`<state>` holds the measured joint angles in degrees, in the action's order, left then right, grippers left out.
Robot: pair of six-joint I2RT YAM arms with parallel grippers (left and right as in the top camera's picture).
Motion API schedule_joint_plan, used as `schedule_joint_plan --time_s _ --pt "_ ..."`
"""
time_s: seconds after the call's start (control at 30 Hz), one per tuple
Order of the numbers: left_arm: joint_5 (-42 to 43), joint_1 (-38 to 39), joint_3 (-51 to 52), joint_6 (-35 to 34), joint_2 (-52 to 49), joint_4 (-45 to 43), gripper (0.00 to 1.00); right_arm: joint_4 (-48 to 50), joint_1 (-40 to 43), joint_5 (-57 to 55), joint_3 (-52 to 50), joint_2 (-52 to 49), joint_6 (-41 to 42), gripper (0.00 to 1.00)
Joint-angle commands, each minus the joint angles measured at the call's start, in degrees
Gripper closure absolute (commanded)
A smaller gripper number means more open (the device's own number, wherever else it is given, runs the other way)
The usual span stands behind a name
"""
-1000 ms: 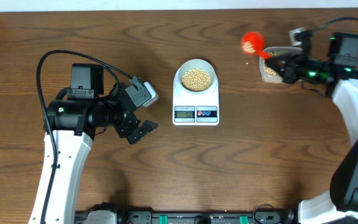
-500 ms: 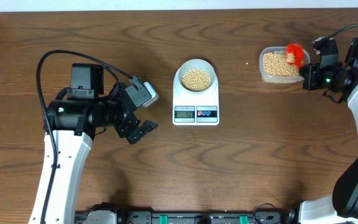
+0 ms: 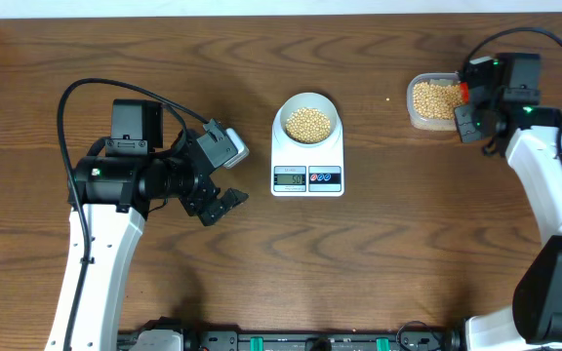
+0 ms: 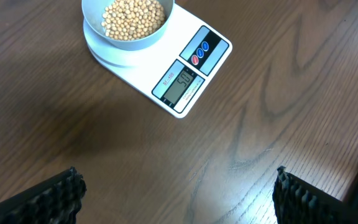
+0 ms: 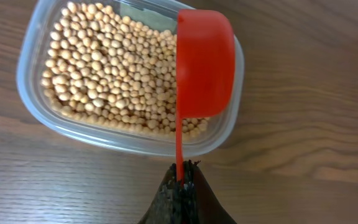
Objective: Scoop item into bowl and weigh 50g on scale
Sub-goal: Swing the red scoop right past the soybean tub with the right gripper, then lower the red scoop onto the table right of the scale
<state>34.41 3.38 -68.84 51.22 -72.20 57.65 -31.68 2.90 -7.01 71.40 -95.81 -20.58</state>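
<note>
The white bowl stands on the white scale mid-table, holding a heap of tan beans. The left wrist view shows the same bowl, its beans and the scale with its display lit. My left gripper hovers open to the left of the scale, and nothing sits between its fingers. My right gripper is shut on the thin handle of a red scoop. The scoop hangs over the right end of a clear tub full of beans. No beans show on the scoop.
The clear tub sits at the far right of the table, with my right gripper just beside it. A black cable loops above the left arm. Bare dark wood lies between the scale and the tub.
My right arm has carried the red scoop from left of the tub back over it and swung round to the tub's right end. The left arm, bowl and scale have not moved.
</note>
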Motion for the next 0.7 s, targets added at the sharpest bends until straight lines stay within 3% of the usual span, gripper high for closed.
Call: schedule_joint_plan --time_s 0.0,0.17,0.37,0.67 --pt "1.0 -0.3 -1.6 0.0 0.3 0.1 0.01 0.6 -2.3 -7.8 -0.2 3.7 -0.7 0.99" --pt "1.0 -0.3 -1.6 0.0 0.3 0.1 0.01 -1.6 -3.0 -4.4 -0.2 10.0 4.2 0.99" --pt "1.0 -0.3 -1.6 0.0 0.3 0.1 0.01 -17.3 0.7 18.4 -0.2 21.4 12.7 0.99" --pt "1.0 -0.3 -1.6 0.0 0.3 0.1 0.01 -35.1 13.8 32.5 -0.3 37.7 15.3 0.99"
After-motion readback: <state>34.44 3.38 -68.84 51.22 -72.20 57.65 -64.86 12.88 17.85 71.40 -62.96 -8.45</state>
